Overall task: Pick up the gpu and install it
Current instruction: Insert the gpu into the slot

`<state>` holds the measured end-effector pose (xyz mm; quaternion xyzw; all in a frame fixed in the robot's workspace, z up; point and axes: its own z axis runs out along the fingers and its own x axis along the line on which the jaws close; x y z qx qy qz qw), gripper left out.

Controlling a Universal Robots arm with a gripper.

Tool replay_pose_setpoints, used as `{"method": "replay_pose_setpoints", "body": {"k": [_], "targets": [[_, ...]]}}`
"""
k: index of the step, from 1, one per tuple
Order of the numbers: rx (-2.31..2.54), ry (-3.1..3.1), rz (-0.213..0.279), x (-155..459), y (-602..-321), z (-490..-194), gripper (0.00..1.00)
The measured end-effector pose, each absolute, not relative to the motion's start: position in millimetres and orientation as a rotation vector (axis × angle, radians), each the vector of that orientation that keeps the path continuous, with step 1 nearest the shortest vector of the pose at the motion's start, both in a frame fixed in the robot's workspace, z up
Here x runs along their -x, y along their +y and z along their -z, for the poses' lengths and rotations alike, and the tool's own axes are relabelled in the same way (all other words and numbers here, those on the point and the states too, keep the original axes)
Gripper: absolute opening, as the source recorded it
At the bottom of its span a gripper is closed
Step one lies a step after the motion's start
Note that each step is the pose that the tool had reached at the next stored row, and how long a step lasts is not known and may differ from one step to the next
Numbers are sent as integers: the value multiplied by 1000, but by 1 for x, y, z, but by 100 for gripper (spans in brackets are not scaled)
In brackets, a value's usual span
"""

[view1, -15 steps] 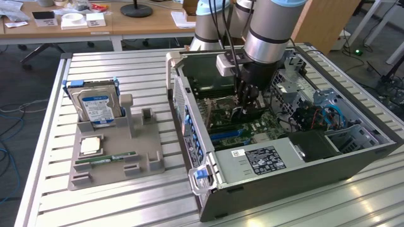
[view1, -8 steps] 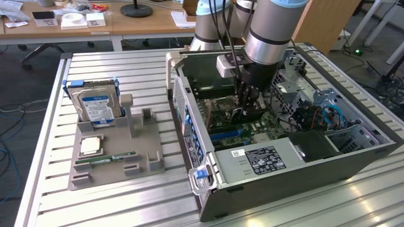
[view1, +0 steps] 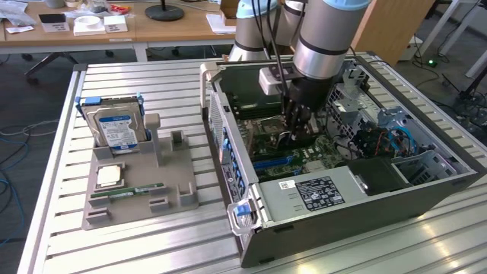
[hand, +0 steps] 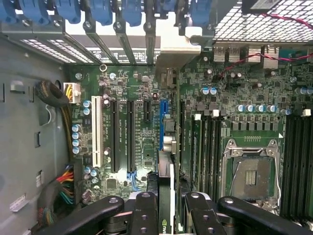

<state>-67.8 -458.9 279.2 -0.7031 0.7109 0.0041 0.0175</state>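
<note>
**Card pinched edge-on above the board slots**

Exterior view: your gripper [view1: 295, 127] is sitting deep inside the open computer case [view1: 343, 220], directly over the motherboard [view1: 304, 157].

Wrist view: the fingers [hand: 144, 210] are pinching the gpu [hand: 166, 171] by its thin upper edge. They are holding it upright, probably so its lower edge is lining up with the blue slot [hand: 163, 117] just beneath the gripper.
</note>
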Motion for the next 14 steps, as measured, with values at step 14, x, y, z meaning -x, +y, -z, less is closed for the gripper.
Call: {"method": "replay_pose_setpoints", "body": {"k": [14], "targets": [[2185,2209,-13,76,-460,-275,26]]}}
